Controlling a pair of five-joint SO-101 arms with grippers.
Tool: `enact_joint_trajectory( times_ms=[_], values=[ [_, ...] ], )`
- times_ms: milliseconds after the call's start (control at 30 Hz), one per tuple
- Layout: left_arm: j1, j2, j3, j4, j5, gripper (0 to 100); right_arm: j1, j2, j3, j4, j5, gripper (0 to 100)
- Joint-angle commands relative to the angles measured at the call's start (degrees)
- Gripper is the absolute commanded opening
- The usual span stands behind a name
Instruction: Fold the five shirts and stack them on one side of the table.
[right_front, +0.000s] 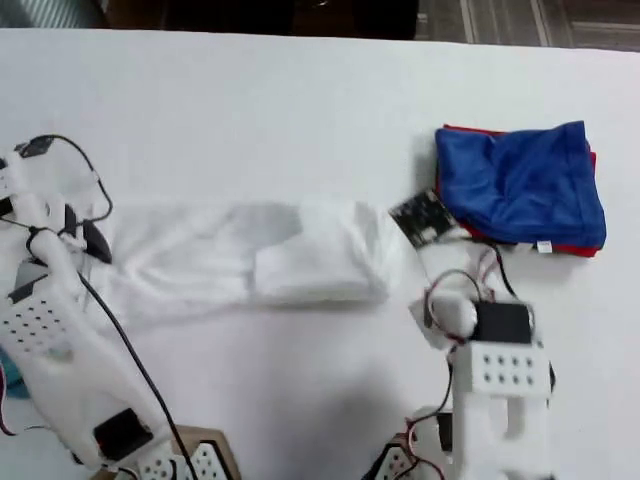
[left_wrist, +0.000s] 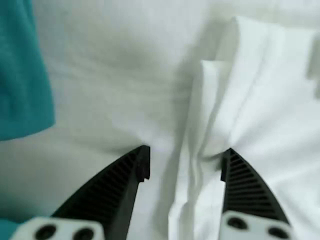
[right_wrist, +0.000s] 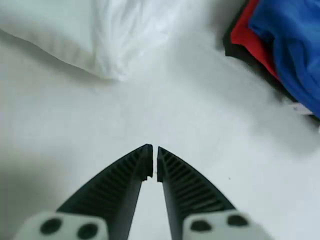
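A white shirt lies stretched across the middle of the table, partly folded, with a thicker fold at its right half. My left gripper is at the shirt's left end. It stands open, and a ridge of the white shirt runs between its fingers. My right gripper is shut and holds nothing. It hovers over bare table between the white shirt and a folded blue shirt stacked on a red shirt at the right.
A teal shirt lies off the white shirt's left end, beside the left arm. The table's far edge runs along the top of the high view, with bare table behind the white shirt.
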Motion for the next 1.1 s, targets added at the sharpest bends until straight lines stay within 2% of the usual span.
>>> enact_joint_trajectory(
  times_ms=[0,100,267,333,467,633,733,833,933,1067],
  values=[
    [1.2,2.5,-2.8,0.4,-0.4,24,6.5,-6.7,3.5,-0.5,3.8,2.2],
    [3.0,3.5,-2.8,2.0,-0.6,21,9.5,-9.5,6.9,-0.8,4.8,2.2],
    [7.1,4.1,-2.7,5.5,-0.6,1,11.8,-11.0,10.6,-0.9,4.7,2.2],
    [7.8,4.5,-2.8,6.2,-0.6,4,13.7,-11.3,11.1,-1.7,5.0,2.2],
    [6.9,4.7,-2.8,6.4,-0.6,3,18.1,-10.8,11.3,-4.4,5.2,2.2],
    [3.8,4.1,-5.9,10.1,-0.6,3,18.8,-11.2,17.8,-9.0,4.6,2.2],
    [1.3,4.2,-13.5,15.7,-0.6,3,18.9,-11.3,22.7,-13.5,-0.1,2.2],
    [-1.7,3.2,-18.3,16.3,-0.6,3,18.8,-11.3,27.1,-19.2,-5.9,2.2],
    [-2.3,0.1,-17.9,16.4,-1.0,3,19.0,-11.3,29.4,-24.0,-10.5,2.2],
    [-0.1,-8.0,-10.9,16.4,-2.6,3,18.8,-11.3,29.3,-24.0,-11.1,2.2]
  ],
)
